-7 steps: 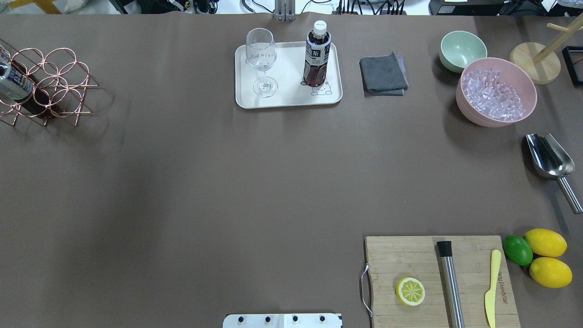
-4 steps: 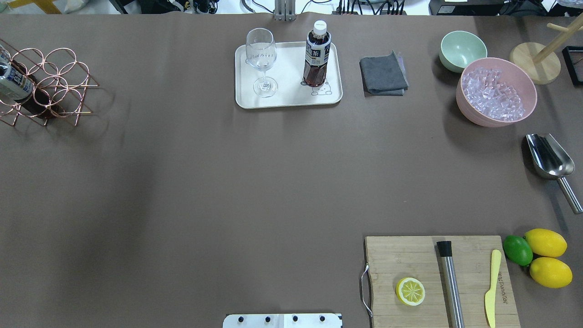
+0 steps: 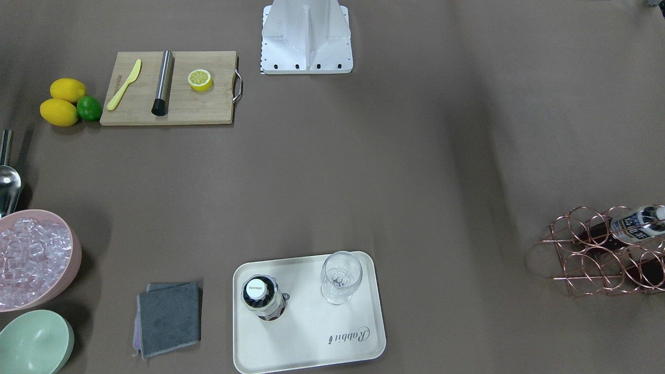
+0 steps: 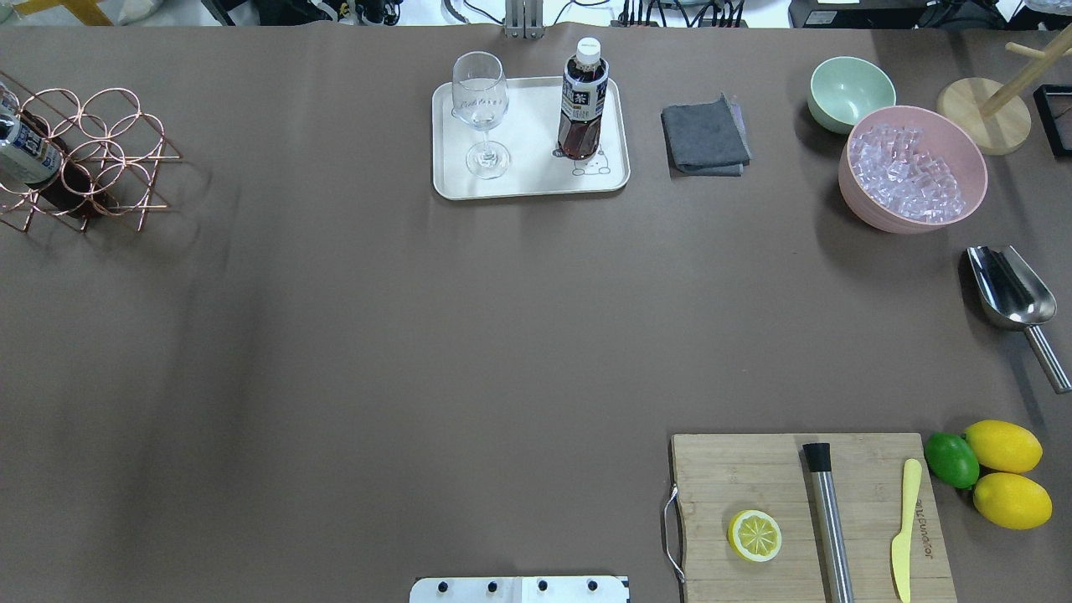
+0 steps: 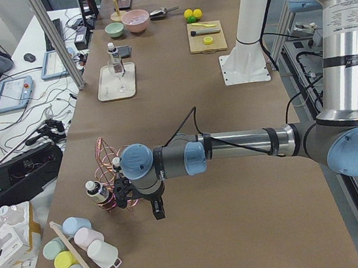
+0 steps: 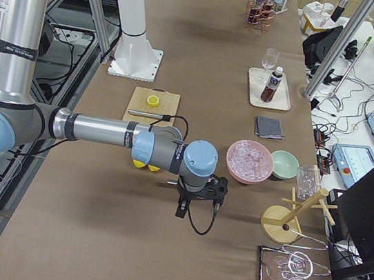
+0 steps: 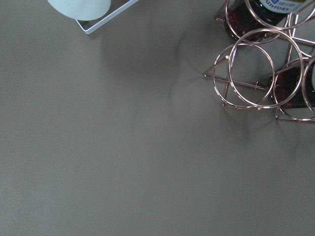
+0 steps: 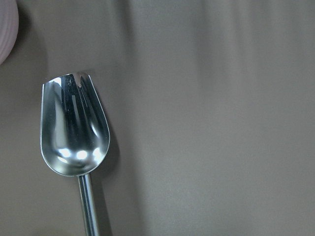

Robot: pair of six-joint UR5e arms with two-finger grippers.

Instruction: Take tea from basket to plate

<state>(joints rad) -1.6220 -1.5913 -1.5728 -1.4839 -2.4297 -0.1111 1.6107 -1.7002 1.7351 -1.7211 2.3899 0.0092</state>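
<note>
One tea bottle (image 4: 584,100) stands upright on the cream plate (image 4: 536,180), also in the front view (image 3: 263,297) on the plate (image 3: 311,337). The copper wire basket (image 4: 100,159) at the table's far left holds another tea bottle (image 4: 23,151) lying in its rings; a second dark bottle shows in the left wrist view (image 7: 290,88). My left gripper (image 5: 156,208) hangs just beside the basket (image 5: 108,173); it is open. My right gripper (image 6: 199,199) hovers near the pink bowl, over the metal scoop (image 8: 74,128); it is open.
A wine glass (image 4: 480,109) shares the plate. A grey cloth (image 4: 705,136), mint bowl (image 4: 850,92), pink bowl of ice (image 4: 911,167) and scoop (image 4: 1009,289) are on the right. A cutting board (image 4: 754,477) with lemon half, lemons and lime is front right.
The tea bottle in the basket sits where it did before, and the faint shadow on the table's left has shifted. The bottle on the plate has not moved.
</note>
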